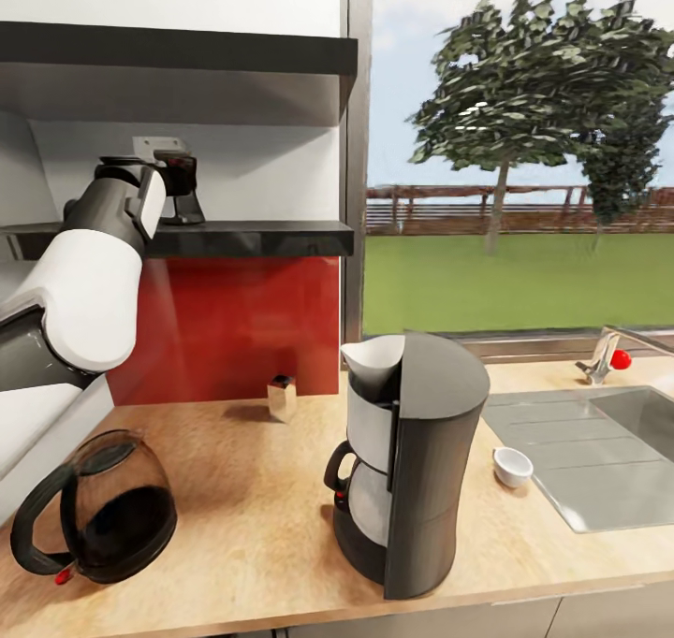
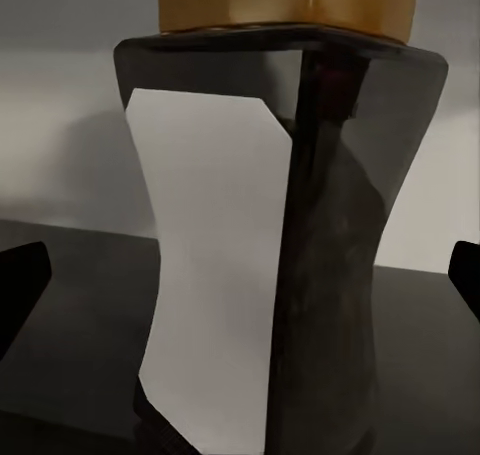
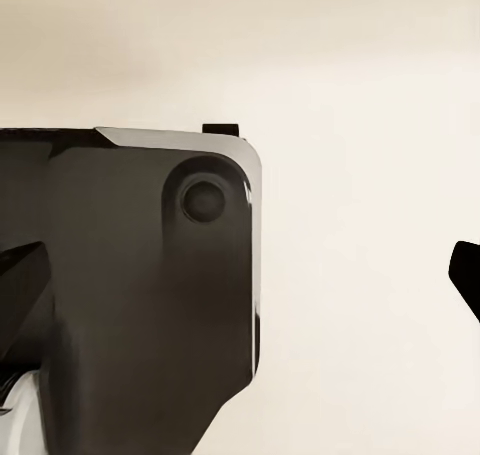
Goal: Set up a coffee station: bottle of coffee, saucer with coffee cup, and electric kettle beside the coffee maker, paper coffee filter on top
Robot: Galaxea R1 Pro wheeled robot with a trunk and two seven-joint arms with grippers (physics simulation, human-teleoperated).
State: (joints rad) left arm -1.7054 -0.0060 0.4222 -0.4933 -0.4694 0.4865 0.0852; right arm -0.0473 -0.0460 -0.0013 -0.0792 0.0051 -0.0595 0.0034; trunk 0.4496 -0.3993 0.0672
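Bottle of coffee [image 2: 270, 245] upright on the kitchen shelf [image 1: 243, 238], dark contents behind a pale label, gold lid on. Left gripper [image 2: 240, 275] raised to the shelf, fingers spread wide on both sides of the jar, not touching it. Below on the kitchen countertop [image 1: 253, 516]: coffee maker [image 1: 412, 460] with paper coffee filter [image 1: 374, 357] in its top; electric kettle [image 1: 98, 507] beside it, dark lower half; coffee cup [image 1: 512, 466] toward the sink [image 1: 599, 451]. Right gripper [image 3: 240, 275] spread open.

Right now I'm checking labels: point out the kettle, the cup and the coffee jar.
kettle [image 1: 112, 516]: head view, dark lower glass body.
cup [image 1: 512, 467]: head view, white bowl.
coffee jar [image 2: 330, 245]: left wrist view, dark glass beside the label.
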